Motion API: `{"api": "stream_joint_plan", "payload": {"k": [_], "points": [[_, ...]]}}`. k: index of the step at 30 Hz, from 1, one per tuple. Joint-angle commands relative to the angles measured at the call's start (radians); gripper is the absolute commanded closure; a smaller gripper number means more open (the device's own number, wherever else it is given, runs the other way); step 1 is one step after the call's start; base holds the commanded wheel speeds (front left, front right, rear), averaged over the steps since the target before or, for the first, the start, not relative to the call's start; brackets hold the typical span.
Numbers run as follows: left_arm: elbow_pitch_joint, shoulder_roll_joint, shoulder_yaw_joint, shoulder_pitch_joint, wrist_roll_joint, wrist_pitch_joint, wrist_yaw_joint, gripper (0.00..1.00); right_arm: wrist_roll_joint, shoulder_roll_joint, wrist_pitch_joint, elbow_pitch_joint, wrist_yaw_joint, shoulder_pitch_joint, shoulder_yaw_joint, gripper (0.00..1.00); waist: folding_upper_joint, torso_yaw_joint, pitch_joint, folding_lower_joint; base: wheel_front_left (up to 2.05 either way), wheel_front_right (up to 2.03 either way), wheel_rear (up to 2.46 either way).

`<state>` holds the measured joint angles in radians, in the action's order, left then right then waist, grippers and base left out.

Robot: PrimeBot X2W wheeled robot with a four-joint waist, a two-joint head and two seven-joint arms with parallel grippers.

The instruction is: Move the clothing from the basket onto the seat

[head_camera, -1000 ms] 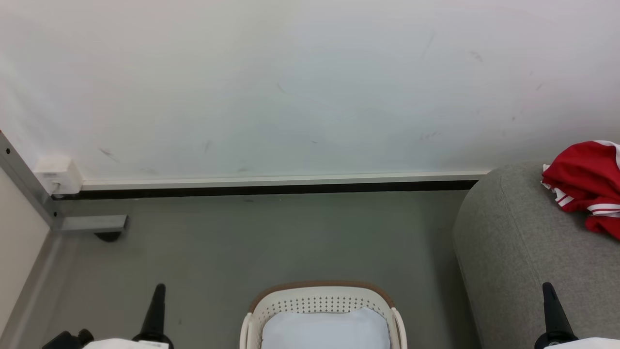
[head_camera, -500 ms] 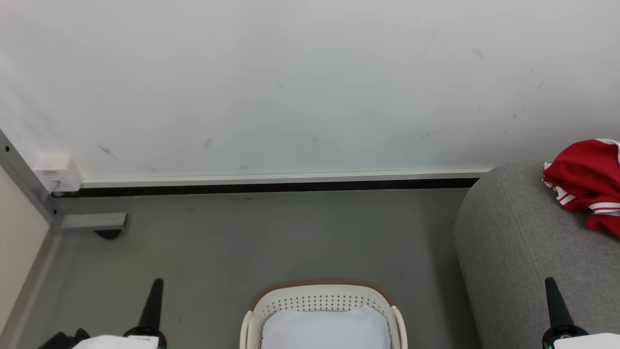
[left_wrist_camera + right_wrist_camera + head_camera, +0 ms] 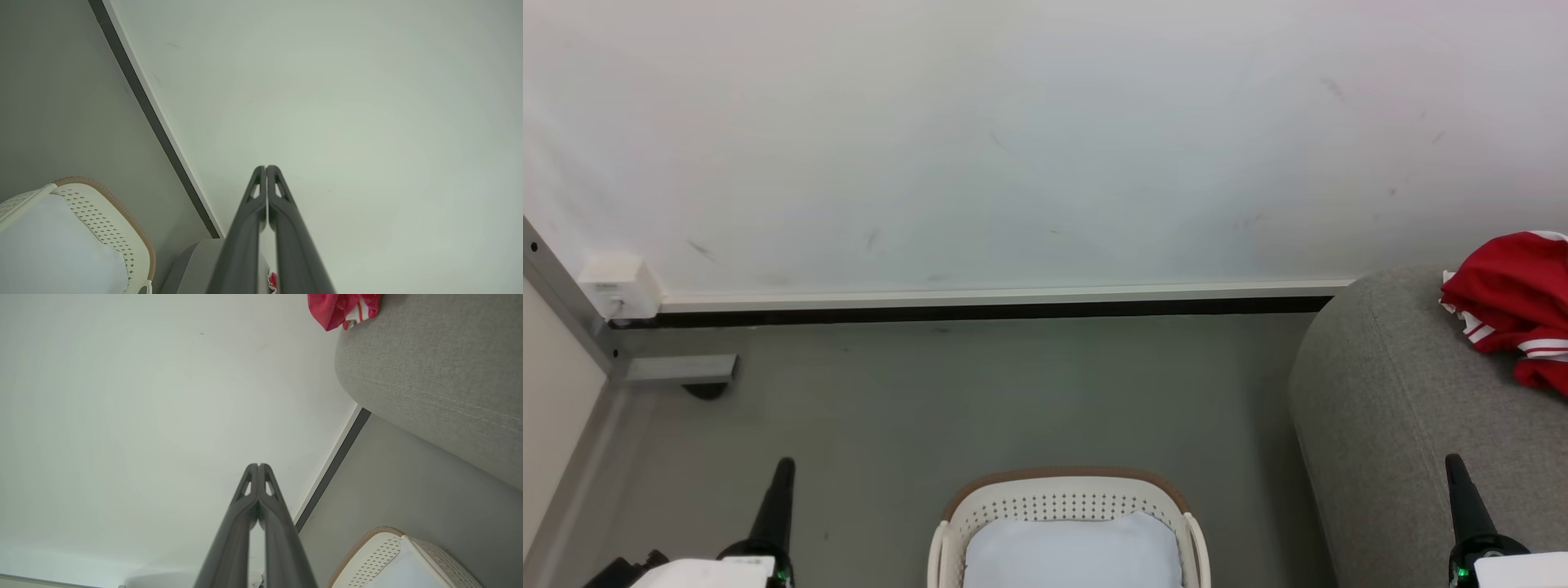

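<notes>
The left pincer (image 3: 784, 467) is pressed together, its 2 dark fingers touching at the tips, and it pinches nothing. The right pincer (image 3: 1453, 461) is pressed together too, and it is also empty. Both point toward the white wall (image 3: 1013, 147). The basket (image 3: 1066, 477) stands on the grey floor (image 3: 980, 392) between the 2 pincers, to the right of the left pincer and to the left of the right pincer, apart from both. It is white with little holes and a brown rim. Inside it lies a pale bluish-white pad (image 3: 1072, 551), flat and soft. The seat (image 3: 1388, 408) is big and grey with round edges. The right pincer shows in front of its side, and I cannot tell if they touch. The clothing (image 3: 1515, 306) is red with white stripes. It lies bunched up on top of the seat, ahead of the right pincer and a little to its right, well apart from its tips. It is far from the left pincer, past the basket. In the right wrist view the clothing sits at the end of the seat close to the wall. A dark strip (image 3: 980, 310) runs along the bottom of the wall, ahead of both pincers. A grey metal bar (image 3: 678, 369) lies on the floor ahead of the left pincer and a bit to its left.
</notes>
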<state>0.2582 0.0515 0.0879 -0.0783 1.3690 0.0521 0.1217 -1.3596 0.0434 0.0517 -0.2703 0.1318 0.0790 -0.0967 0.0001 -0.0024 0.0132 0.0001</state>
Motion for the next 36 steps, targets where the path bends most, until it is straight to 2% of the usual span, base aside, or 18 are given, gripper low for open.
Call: {"api": "stream_joint_plan", "payload": {"k": [1, 30, 36], "points": [[-0.006, 0.004, 0.006, -0.017, 0.025, 0.007, 0.004, 1.00, -0.022, 0.010, 0.007, 0.009, -0.001, 0.016, -0.003, 1.00, -0.0001, 0.000, -0.001, -0.0001, 0.00, 0.00, 0.00], [-0.014, 0.000, 0.028, -0.034, 0.234, 0.062, 0.011, 1.00, -0.245, 0.010, 0.063, 0.028, -0.002, 0.035, -0.019, 1.00, -0.0001, 0.002, -0.015, -0.0001, 0.00, 0.00, 0.00], [-0.015, 0.000, 0.029, -0.035, 0.250, 0.066, 0.011, 1.00, -0.254, 0.010, 0.066, 0.029, -0.002, 0.036, -0.020, 1.00, -0.0001, 0.002, -0.016, -0.0001, 0.00, 0.00, 0.00]]}}
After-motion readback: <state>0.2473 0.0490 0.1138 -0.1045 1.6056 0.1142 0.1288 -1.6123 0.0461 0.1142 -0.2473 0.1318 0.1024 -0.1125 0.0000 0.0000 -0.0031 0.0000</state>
